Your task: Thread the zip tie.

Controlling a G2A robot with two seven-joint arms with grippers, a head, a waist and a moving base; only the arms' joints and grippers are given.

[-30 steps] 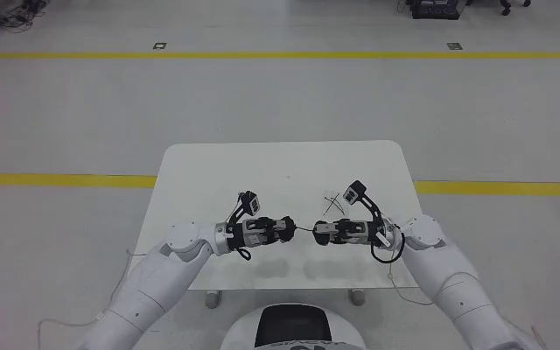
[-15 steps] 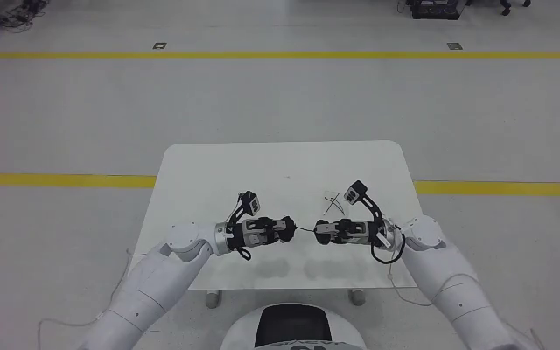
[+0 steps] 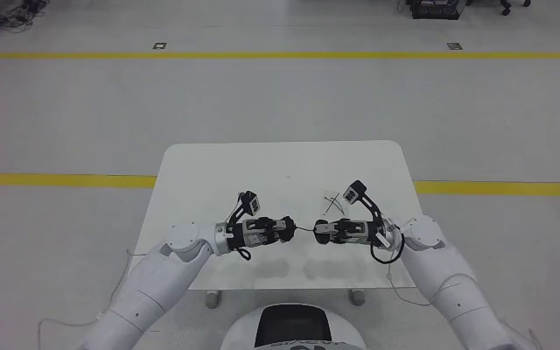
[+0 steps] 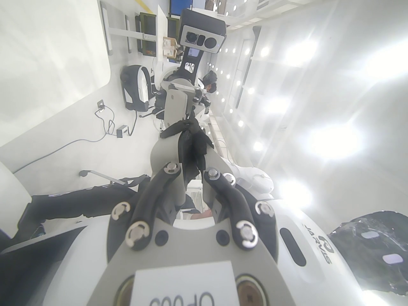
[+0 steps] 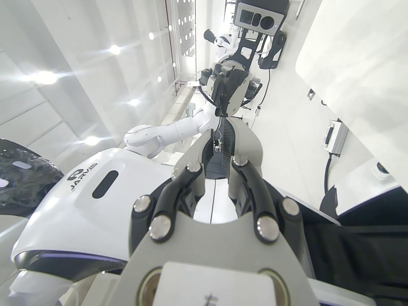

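A thin black zip tie (image 3: pixel 304 229) spans the short gap between my two grippers, above the front part of the white table (image 3: pixel 219 166). My left gripper (image 3: pixel 292 230) is shut on one end of it and my right gripper (image 3: pixel 318 231) is shut on the other. The grippers face each other tip to tip, almost touching. In the left wrist view my left gripper (image 4: pixel 190 127) has its black pads (image 4: pixel 195 148) pressed together, with the right gripper (image 4: pixel 178 103) just beyond. In the right wrist view my right gripper (image 5: pixel 220 122) is closed, facing the left gripper (image 5: pixel 228 87). The tie itself is hard to make out there.
A few loose black zip ties (image 3: pixel 331 205) lie crossed on the table just behind my right gripper. The table's front edge (image 3: pixel 280 287) runs under both forearms. A yellow floor line (image 3: pixel 79 180) passes behind the table.
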